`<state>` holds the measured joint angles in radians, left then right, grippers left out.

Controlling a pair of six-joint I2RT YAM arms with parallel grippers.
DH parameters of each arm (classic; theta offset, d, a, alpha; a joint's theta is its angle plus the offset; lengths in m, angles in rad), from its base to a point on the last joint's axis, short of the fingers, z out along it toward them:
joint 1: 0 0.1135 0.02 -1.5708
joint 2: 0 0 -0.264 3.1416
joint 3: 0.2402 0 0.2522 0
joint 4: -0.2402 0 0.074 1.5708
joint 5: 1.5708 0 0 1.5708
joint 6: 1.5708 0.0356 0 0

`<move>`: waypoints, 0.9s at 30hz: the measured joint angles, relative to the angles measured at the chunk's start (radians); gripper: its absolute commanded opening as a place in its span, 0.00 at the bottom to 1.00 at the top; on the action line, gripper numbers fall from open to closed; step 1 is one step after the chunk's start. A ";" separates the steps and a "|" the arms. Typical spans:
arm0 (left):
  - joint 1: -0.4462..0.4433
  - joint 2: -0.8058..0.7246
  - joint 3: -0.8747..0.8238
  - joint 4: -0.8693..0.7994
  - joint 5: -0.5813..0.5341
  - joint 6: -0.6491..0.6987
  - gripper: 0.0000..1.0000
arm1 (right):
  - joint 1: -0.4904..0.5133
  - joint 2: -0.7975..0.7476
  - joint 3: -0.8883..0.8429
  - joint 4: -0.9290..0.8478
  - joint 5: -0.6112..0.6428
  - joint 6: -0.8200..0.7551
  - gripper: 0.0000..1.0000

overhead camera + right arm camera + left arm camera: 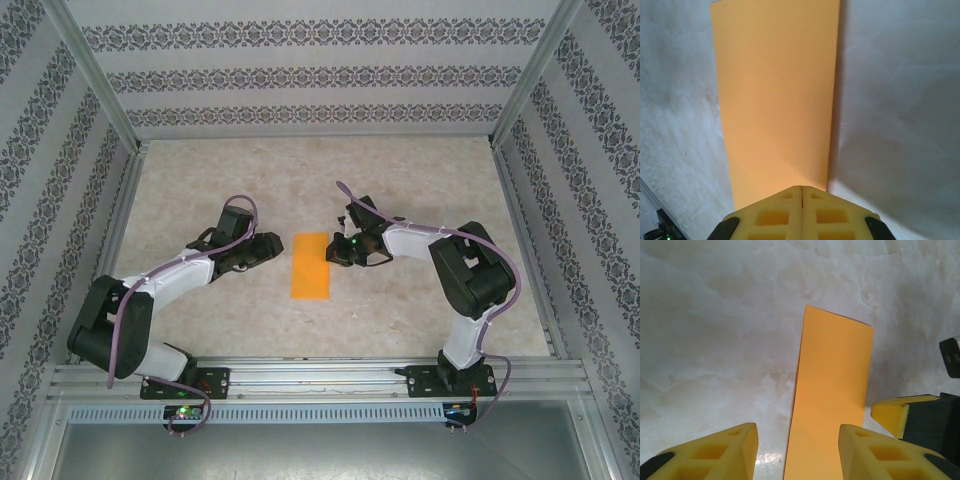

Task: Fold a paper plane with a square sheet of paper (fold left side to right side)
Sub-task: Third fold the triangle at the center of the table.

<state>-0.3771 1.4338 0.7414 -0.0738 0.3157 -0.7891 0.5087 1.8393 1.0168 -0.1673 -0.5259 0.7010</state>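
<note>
The square sheet of paper lies flat on the table as a narrow orange rectangle, folded in half, with its long sides running away from the arms. My left gripper hovers by the paper's upper left edge. In the left wrist view it is open, its yellow fingers straddling the paper. My right gripper sits at the paper's upper right edge. In the right wrist view its jaws are shut tight, tips over the edge of the paper; no paper shows between them.
The pale marbled table is ringed by patterned walls with aluminium posts. A metal rail carrying both arm bases runs along the near edge. The right gripper's yellow finger shows in the left wrist view beside the paper.
</note>
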 measured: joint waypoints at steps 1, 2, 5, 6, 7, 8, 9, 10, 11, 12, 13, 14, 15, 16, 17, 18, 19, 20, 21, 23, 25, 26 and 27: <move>0.000 0.006 0.003 0.000 0.003 0.000 0.47 | 0.000 0.000 0.001 0.000 -0.002 0.000 0.00; 0.000 0.011 0.005 0.000 0.007 0.000 0.47 | 0.000 0.001 0.001 0.000 -0.003 0.000 0.00; 0.000 0.027 0.010 -0.001 0.021 0.000 0.47 | 0.000 0.005 0.001 -0.001 -0.003 0.000 0.00; 0.000 0.032 0.014 -0.001 0.024 0.000 0.47 | 0.000 0.008 0.001 -0.001 -0.003 0.000 0.00; 0.000 0.038 0.018 -0.002 0.027 0.000 0.47 | 0.000 0.013 0.001 -0.001 -0.003 0.000 0.00; 0.000 0.043 0.022 -0.001 0.031 0.000 0.47 | 0.000 0.019 0.001 -0.002 -0.003 0.000 0.00; 0.000 0.047 0.023 -0.002 0.034 0.000 0.47 | 0.000 0.025 0.001 -0.004 -0.003 -0.001 0.00; 0.000 0.050 0.025 -0.002 0.040 0.000 0.47 | 0.000 0.034 0.001 -0.007 -0.003 -0.002 0.00; 0.000 0.054 0.026 -0.004 0.047 0.000 0.47 | 0.000 0.042 0.001 -0.011 -0.003 -0.004 0.00; 0.000 0.059 0.027 -0.004 0.052 0.000 0.47 | 0.000 0.045 0.002 -0.011 -0.007 -0.006 0.00; 0.000 0.063 0.028 -0.004 0.056 0.000 0.47 | 0.000 0.045 0.002 -0.011 -0.006 -0.010 0.00; 0.000 0.068 0.029 -0.005 0.061 0.000 0.47 | 0.000 0.045 0.002 -0.013 -0.006 -0.015 0.00; 0.000 0.075 0.029 -0.007 0.069 0.000 0.47 | 0.000 0.045 0.002 -0.013 -0.006 -0.020 0.00; 0.000 0.079 0.029 -0.009 0.074 0.000 0.47 | 0.000 0.045 0.002 -0.014 -0.005 -0.023 0.00; 0.000 0.086 0.029 -0.013 0.080 0.000 0.47 | 0.000 0.045 0.002 -0.016 -0.004 -0.026 0.00; 0.000 0.094 0.030 -0.019 0.087 0.000 0.47 | 0.000 0.045 0.003 -0.016 -0.002 -0.027 0.00; 0.000 0.100 0.030 -0.023 0.094 0.000 0.47 | 0.000 0.045 0.003 -0.018 0.001 -0.031 0.00; 0.000 0.107 0.030 -0.027 0.101 0.000 0.47 | 0.000 0.045 0.005 -0.022 0.004 -0.036 0.00; 0.000 0.115 0.030 -0.030 0.107 0.000 0.47 | 0.000 0.045 0.008 -0.027 0.008 -0.041 0.00; -0.001 0.128 0.030 -0.036 0.119 -0.001 0.47 | 0.000 0.045 0.013 -0.039 0.016 -0.050 0.00; -0.003 0.141 0.031 -0.038 0.132 -0.002 0.47 | 0.000 0.045 0.015 -0.044 0.021 -0.055 0.00; -0.003 0.152 0.033 -0.038 0.139 -0.002 0.45 | 0.000 0.045 0.015 -0.046 0.021 -0.057 0.00; -0.004 0.166 0.037 -0.038 0.148 -0.005 0.42 | 0.000 0.045 0.015 -0.047 0.022 -0.058 0.00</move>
<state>-0.3813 1.6001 0.7788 -0.1116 0.4637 -0.7937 0.5087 1.8839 1.0321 -0.2146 -0.5041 0.6430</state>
